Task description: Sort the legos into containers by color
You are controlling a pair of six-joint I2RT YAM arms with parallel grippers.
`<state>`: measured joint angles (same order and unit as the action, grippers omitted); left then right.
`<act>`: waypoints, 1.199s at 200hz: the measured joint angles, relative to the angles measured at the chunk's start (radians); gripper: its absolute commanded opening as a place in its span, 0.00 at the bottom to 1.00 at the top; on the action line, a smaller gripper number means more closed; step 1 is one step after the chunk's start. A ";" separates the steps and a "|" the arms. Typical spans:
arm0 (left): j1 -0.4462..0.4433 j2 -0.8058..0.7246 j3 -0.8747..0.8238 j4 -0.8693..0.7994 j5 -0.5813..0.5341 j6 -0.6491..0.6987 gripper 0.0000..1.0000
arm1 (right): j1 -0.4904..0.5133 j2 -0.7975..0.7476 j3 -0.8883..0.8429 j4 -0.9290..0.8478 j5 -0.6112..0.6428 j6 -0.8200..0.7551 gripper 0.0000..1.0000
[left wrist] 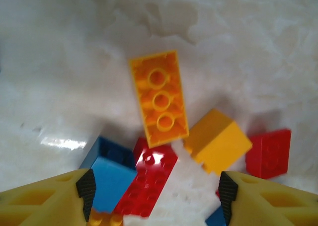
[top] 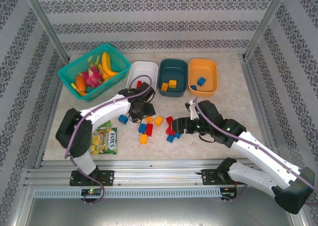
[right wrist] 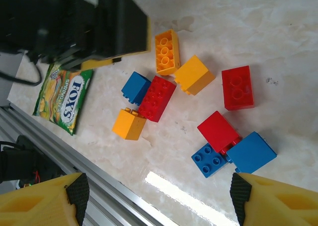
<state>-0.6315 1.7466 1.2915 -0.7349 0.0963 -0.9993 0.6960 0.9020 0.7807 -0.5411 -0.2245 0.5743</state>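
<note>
Loose legos (top: 149,129) lie in a cluster mid-table, red, blue and orange-yellow. My left gripper (top: 143,108) is open and low over them; between its fingers (left wrist: 85,188) lie a long red brick (left wrist: 149,179) and a blue one (left wrist: 109,174), with an upturned orange brick (left wrist: 159,99) just ahead. My right gripper (top: 179,126) is open and holds nothing; a red brick (right wrist: 218,131) and two blue ones (right wrist: 210,159) lie ahead of it. At the back stand the white tub (top: 142,74), the teal tub (top: 173,72) with orange-yellow bricks, and the orange tub (top: 202,69) with blue bricks.
A teal lattice basket of fruit (top: 94,71) sits at the back left. A green snack packet (top: 105,140) lies near the front left edge, beside the left arm. One blue brick (top: 123,119) lies apart, left of the cluster. The metal rail (right wrist: 99,186) runs along the near edge.
</note>
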 measured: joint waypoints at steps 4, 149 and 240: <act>0.002 0.019 0.016 -0.001 -0.001 0.000 0.67 | 0.000 0.000 0.000 0.000 0.000 0.000 0.79; 0.005 0.227 0.153 -0.063 -0.049 0.005 0.60 | -0.027 -0.021 0.000 0.011 -0.002 0.008 0.81; 0.006 0.276 0.161 -0.050 -0.057 0.028 0.32 | -0.040 -0.020 0.000 0.011 -0.006 0.013 0.81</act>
<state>-0.6254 2.0228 1.4521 -0.7845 0.0395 -0.9710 0.6559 0.8818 0.7807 -0.5304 -0.2306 0.5869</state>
